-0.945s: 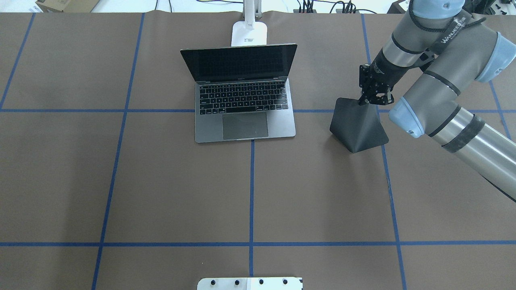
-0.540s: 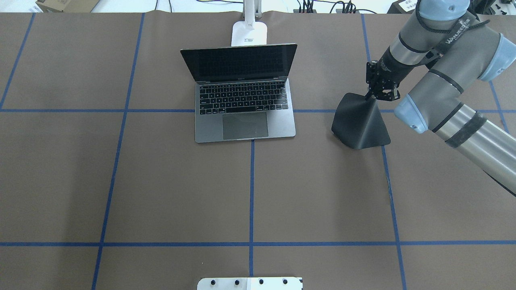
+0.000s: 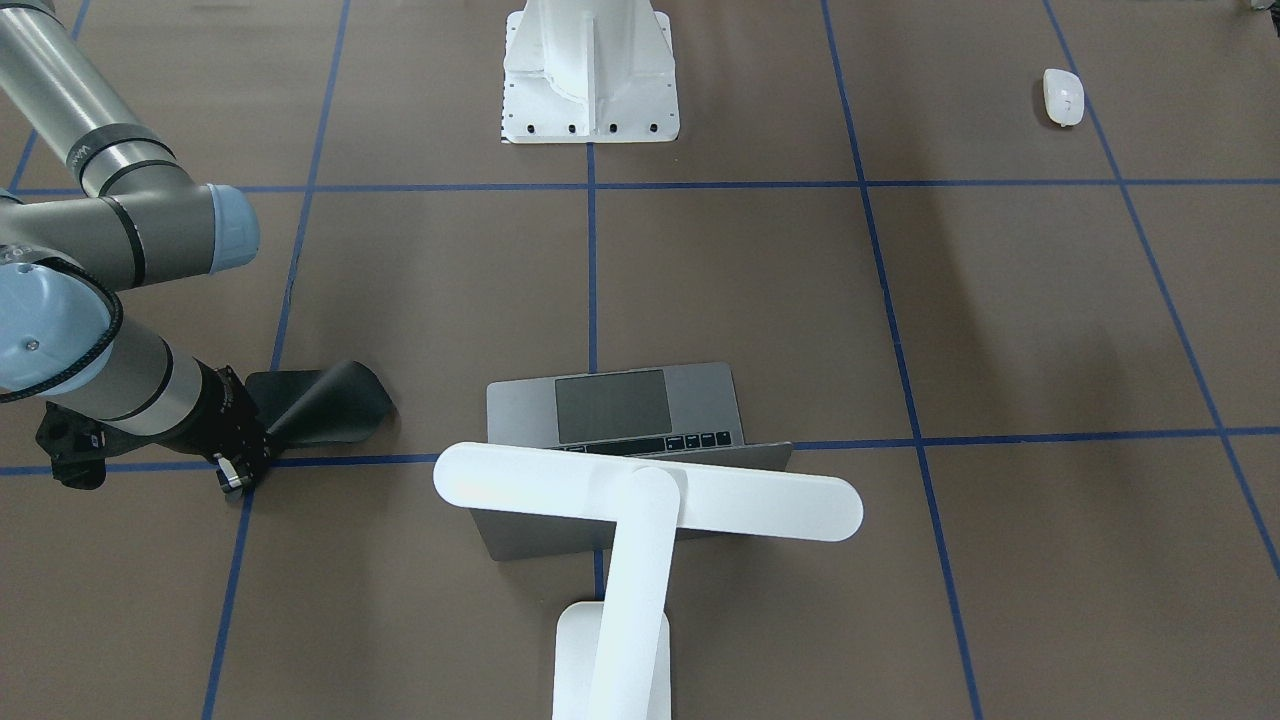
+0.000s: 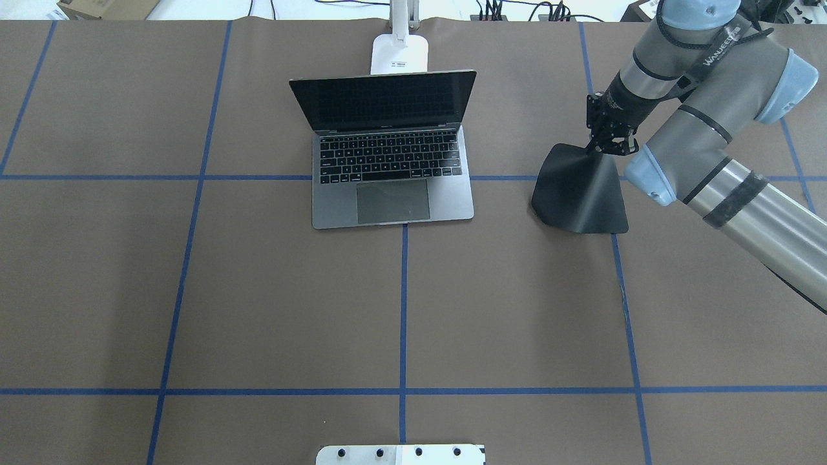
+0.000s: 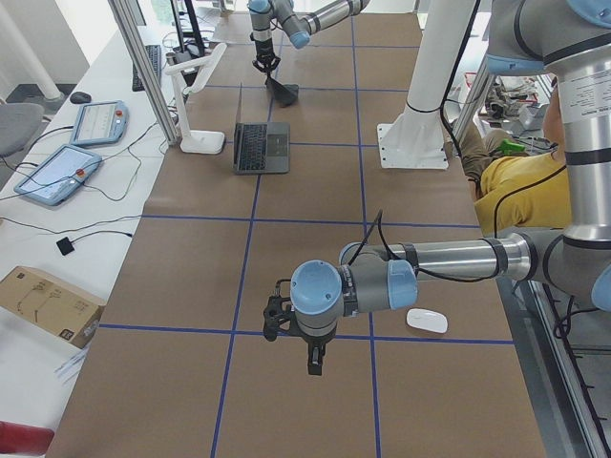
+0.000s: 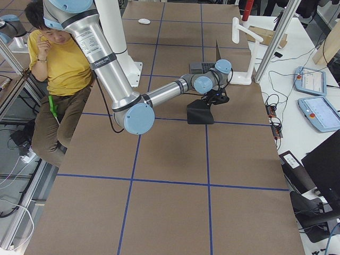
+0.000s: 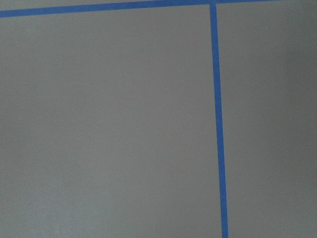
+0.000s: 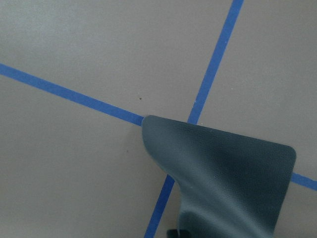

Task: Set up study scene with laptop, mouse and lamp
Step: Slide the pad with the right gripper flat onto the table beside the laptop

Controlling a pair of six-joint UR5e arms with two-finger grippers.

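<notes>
The right pincer grasps 1 corner of the black mat, lifted beside the open laptop. Laying it flat and letting go looks next. The lamp stands just beyond the laptop. The mouse lies well apart, near the left pincer, whose grip I cannot tell.

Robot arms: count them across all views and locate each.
2. Right arm: beside the slim grey laptop, pincer gripping a thin black mat. Left arm: over the brown table near the small white oval mouse.
</notes>
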